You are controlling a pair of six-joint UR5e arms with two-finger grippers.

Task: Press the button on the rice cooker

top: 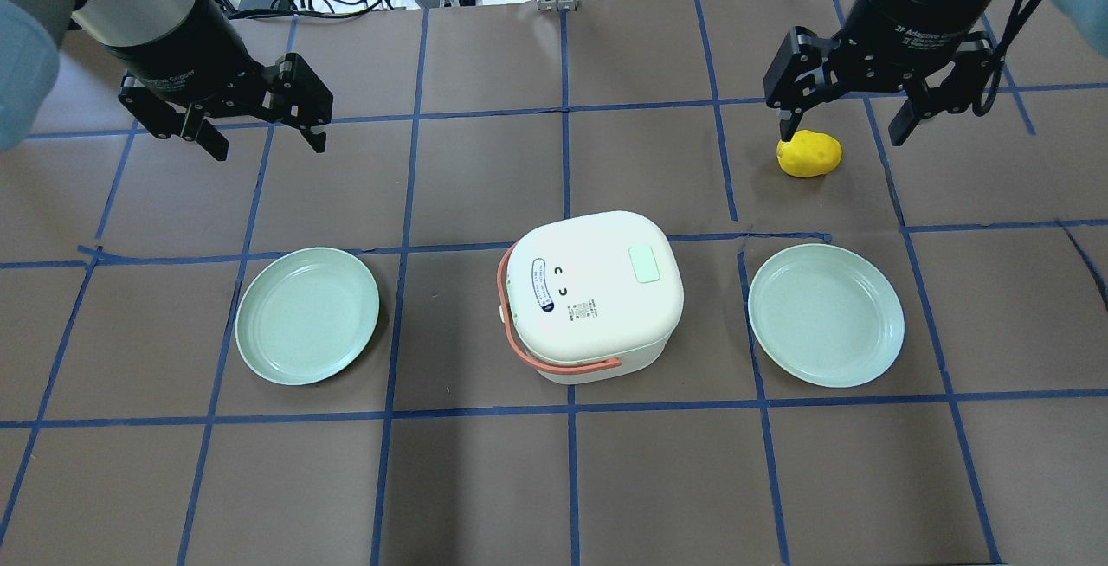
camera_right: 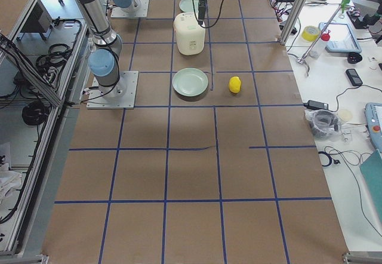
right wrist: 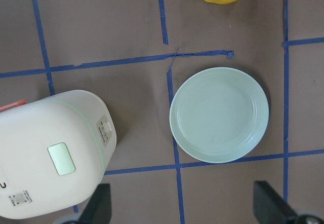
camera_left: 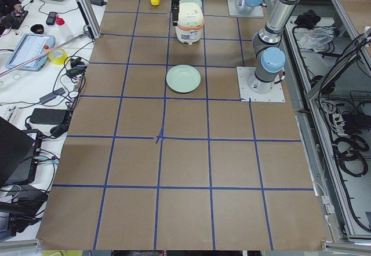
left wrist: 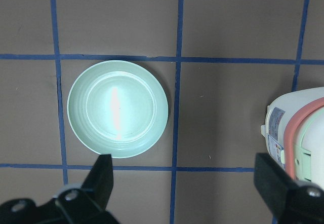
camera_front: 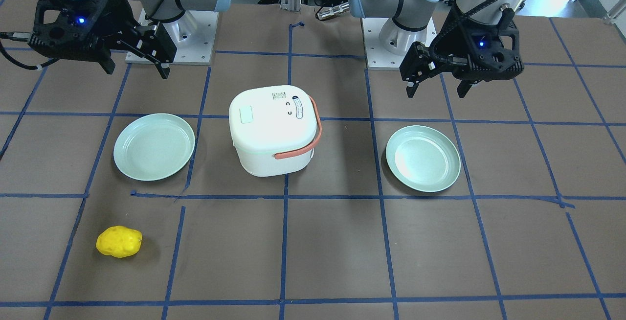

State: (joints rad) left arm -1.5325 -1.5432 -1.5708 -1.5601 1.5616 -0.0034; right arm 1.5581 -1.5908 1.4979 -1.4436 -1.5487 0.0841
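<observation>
The white rice cooker [top: 593, 293] with an orange handle stands at the table's centre, also in the front view [camera_front: 274, 129]. Its pale mint-green button [top: 646, 264] sits on the lid on the side towards my right arm; it also shows in the front view [camera_front: 245, 114] and the right wrist view [right wrist: 62, 158]. My left gripper [top: 267, 146] is open and empty, high above the table, far left of the cooker. My right gripper [top: 841, 133] is open and empty, high on the far right, short of a yellow fruit-like object [top: 809, 153].
One mint-green plate [top: 307, 315] lies left of the cooker and another [top: 827, 315] lies right of it. The yellow object rests on the table beyond the right plate. Blue tape lines grid the brown tabletop. Cables and tools lie along the far edge.
</observation>
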